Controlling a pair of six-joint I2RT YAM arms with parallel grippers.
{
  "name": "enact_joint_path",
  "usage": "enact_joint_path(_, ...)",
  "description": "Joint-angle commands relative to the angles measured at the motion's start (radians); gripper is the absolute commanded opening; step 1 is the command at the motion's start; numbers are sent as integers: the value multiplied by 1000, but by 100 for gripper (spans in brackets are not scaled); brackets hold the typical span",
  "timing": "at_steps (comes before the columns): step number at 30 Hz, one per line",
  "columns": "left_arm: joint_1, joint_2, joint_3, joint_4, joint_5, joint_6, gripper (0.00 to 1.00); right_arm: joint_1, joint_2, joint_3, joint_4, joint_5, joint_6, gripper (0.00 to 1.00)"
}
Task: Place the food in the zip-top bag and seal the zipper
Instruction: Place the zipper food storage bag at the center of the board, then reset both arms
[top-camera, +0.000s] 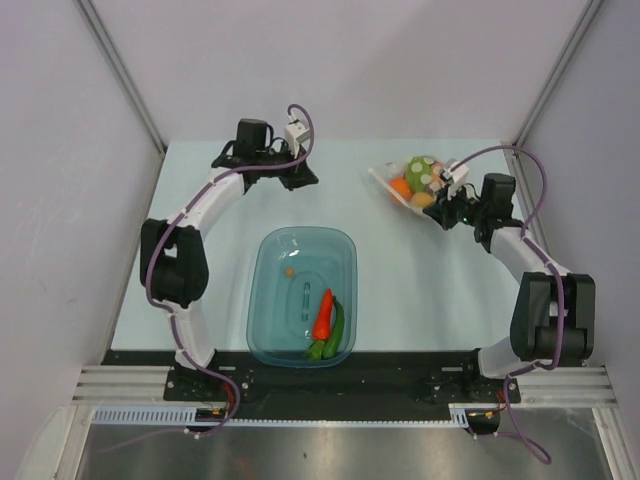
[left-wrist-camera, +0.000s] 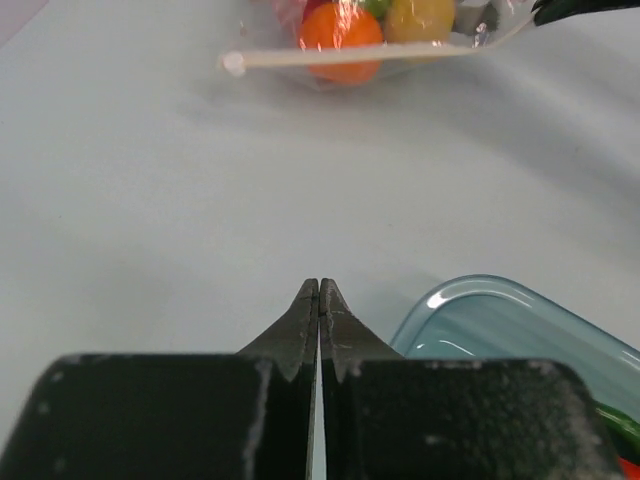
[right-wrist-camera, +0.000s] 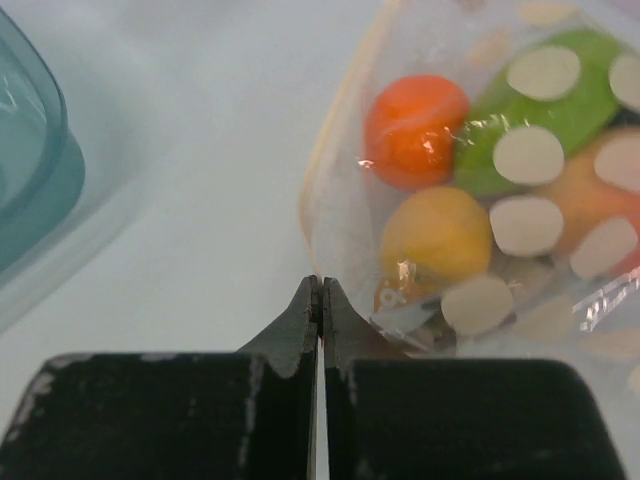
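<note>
left fingers pressed together | right fingers pressed together

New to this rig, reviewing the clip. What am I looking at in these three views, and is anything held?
Two robot arms are bolted at a table's near edge. One picture looks down from above; the other two come from cameras on each wrist. The left gripper is shut on nothing. The right gripper is shut at the corner of the zip-top bag, which holds an orange, a yellow piece and other food. A teal tub holds a red pepper and green pepper.
</note>
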Motion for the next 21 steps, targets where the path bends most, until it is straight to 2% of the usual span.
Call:
enact_joint_path(1,10,-93,-39,36,70,-35,2,-82,-92,-68,-174,-16,-152,0)
enact_joint_path(6,10,-109,-46,10,34,-23,18,-106,-114,-102,-296,2,-262,0)
enact_joint_path(8,10,-121,-49,9,27,-29,27,-121,-116,-90,-348,-4,-262,20)
enact_joint_path(10,10,-135,-59,12,21,-37,32,-149,-126,-70,-391,-9,-255,40)
enact_joint_path(11,12,-155,-63,15,10,-41,35,-161,-145,-65,-397,-13,-247,43)
enact_joint_path(12,12,-165,-69,15,2,-43,38,-175,-157,-58,-406,-18,-227,51)
enact_joint_path(14,10,-205,-71,3,-34,-43,51,-217,-198,-39,-426,-39,-201,58)
enact_joint_path(15,12,-221,-72,-3,-48,-43,57,-227,-214,-15,-452,-47,-189,68)
enact_joint_path(16,15,-233,-74,-4,-64,-47,73,-238,-232,-3,-463,-52,-149,73)
enact_joint_path(17,16,-259,-74,-5,-87,-58,81,-241,-261,13,-469,-50,-122,78)
enact_joint_path(18,27,-270,-71,-5,-91,-90,95,-241,-278,27,-475,-44,-86,88)
enact_joint_path(19,33,-278,-65,-7,-99,-112,100,-241,-287,62,-475,-21,-16,93)
enact_joint_path(21,58,-282,-18,-37,-117,-191,100,-240,-295,108,-497,32,75,99)
